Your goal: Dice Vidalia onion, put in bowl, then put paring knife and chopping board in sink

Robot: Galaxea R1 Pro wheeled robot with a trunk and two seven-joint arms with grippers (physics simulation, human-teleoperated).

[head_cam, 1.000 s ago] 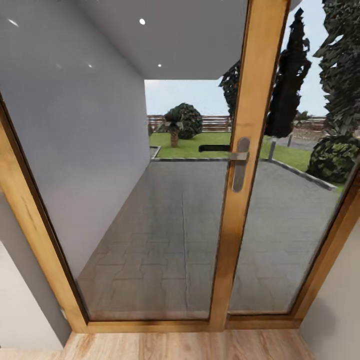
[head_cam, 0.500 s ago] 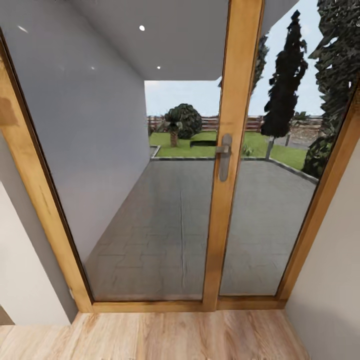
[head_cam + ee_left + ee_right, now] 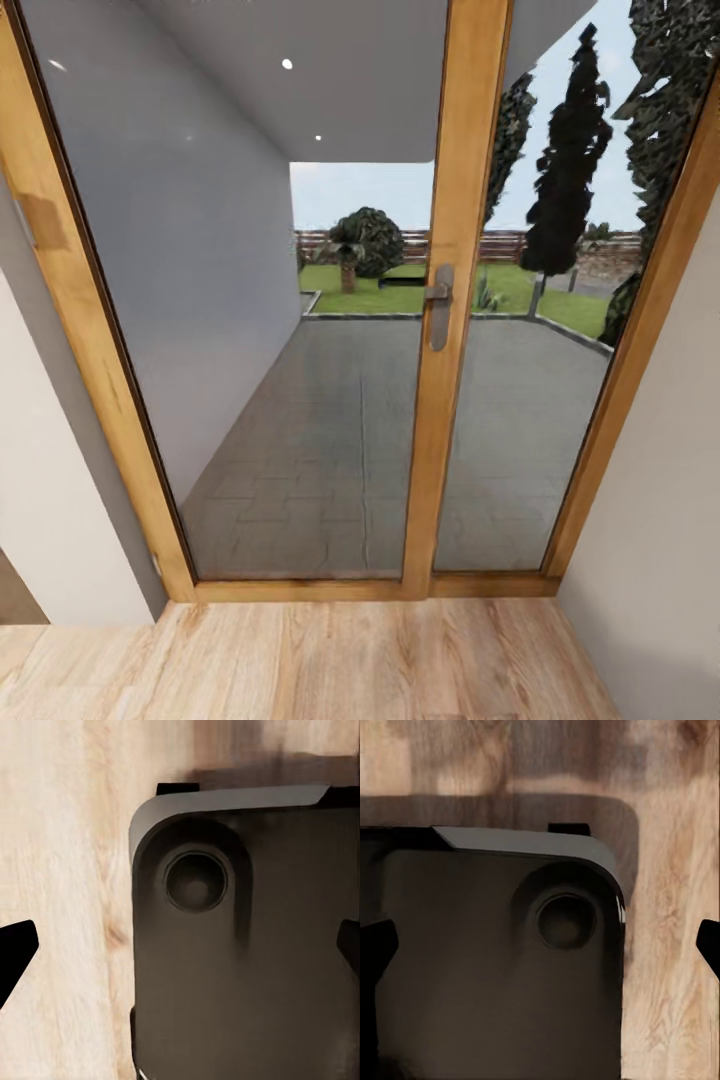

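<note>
Fingertips on both arms are just peeking in as dark tips at the edges of the wrist views: the left gripper (image 3: 180, 945) and the right gripper (image 3: 540, 941) are both sitting spread wide with nothing between the fingers. Each one is pointing down over a dark rounded slab, which I'm guessing is the robot's own base (image 3: 247, 967), with the wooden floor (image 3: 350, 660) beside and beyond it. My read is the arms are tucked in low like this for driving, since there's nothing to grab here.

Up top, the head camera is looking straight at a glass door (image 3: 300, 400) with a wooden frame (image 3: 445, 330) and a metal handle (image 3: 438, 305), and through it a paved patio (image 3: 330, 440) is running out to a lawn and some trees. Pale walls are flanking the door on both sides.

So the onion, sink, board, knife and bowl aren't anywhere near the fingers right now; where they are, I can't tell. Looks like the kitchen needs finding before step 1 can begin.
</note>
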